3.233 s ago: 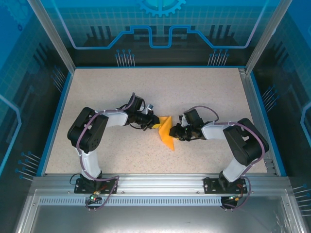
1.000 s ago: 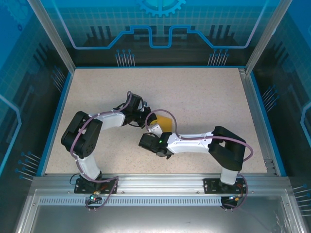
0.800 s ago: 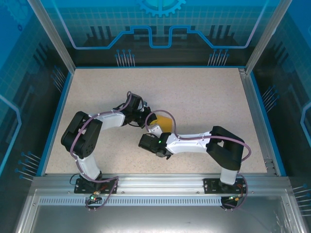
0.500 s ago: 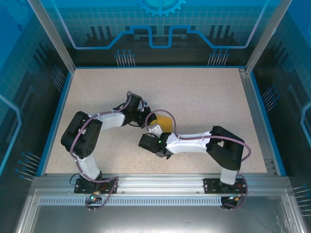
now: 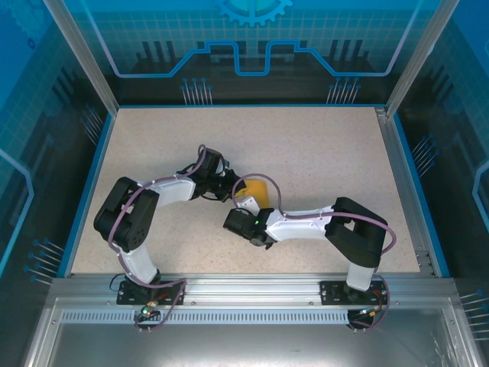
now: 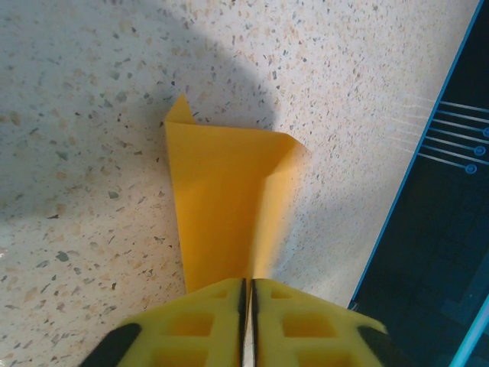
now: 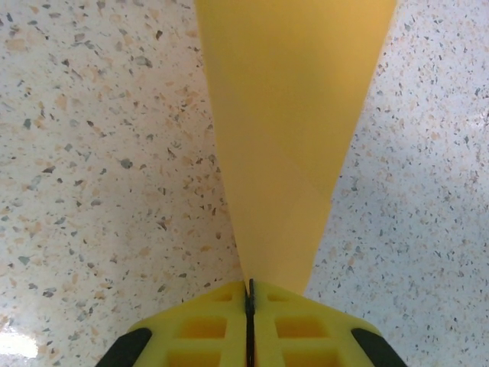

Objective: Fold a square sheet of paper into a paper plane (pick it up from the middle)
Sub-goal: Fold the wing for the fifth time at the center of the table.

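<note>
step: we are creasing the part-folded paper (image 5: 256, 192) at mid-desk (image 5: 321, 145) | left hand (image 6: 246, 294) pinching one end, right hand (image 7: 249, 294) clamping the narrow tip | next: likely needing a gentle release, then regripping for the wings

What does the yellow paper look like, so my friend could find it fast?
Look at the middle of the speckled beige table, where the black-and-white left arm and right arm meet. Between them sits the folded orange-yellow sheet of paper, pinched by yellow fingers from both sides. Unlike the arms, it is thin and wedge-shaped.
</note>
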